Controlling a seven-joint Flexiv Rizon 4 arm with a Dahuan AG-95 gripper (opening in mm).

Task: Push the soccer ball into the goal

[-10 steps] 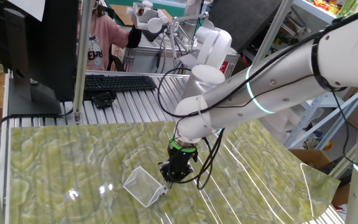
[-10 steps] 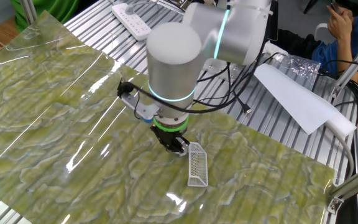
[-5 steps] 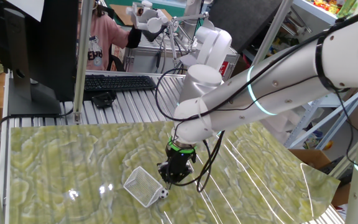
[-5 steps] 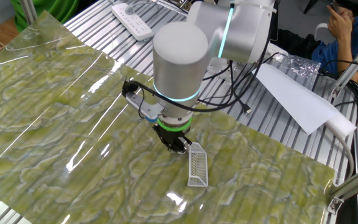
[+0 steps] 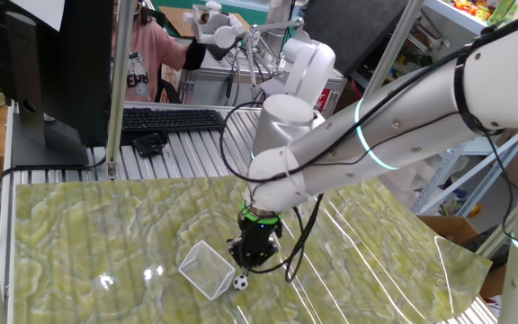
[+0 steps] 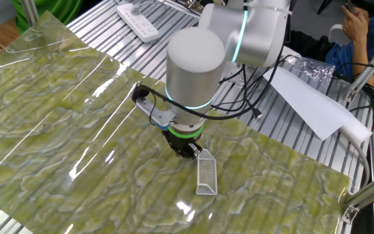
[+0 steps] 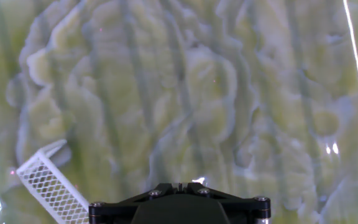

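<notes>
The soccer ball (image 5: 240,283), tiny and white with black patches, lies on the green mat at the near right corner of the goal (image 5: 207,268), a small white wire-mesh net. I cannot tell whether it is inside the frame. My gripper (image 5: 248,259) is shut and empty, its tip low over the mat just above and right of the ball. In the other fixed view the gripper (image 6: 188,151) stands right beside the goal (image 6: 206,173) and the ball is hidden. In the hand view the closed fingertips (image 7: 180,185) point at bare mat, and the goal (image 7: 48,186) is at lower left.
A green patterned mat (image 5: 88,234) covers the slatted table. A keyboard (image 5: 173,118) and a monitor (image 5: 52,63) stand at the back. A power strip (image 6: 137,21) and white paper (image 6: 307,101) lie past the mat's far edge. A person (image 5: 147,54) sits behind.
The ball has come into sight at the goal's near right corner and rolled a little nearer. The arm and gripper have shifted slightly along the goal.
</notes>
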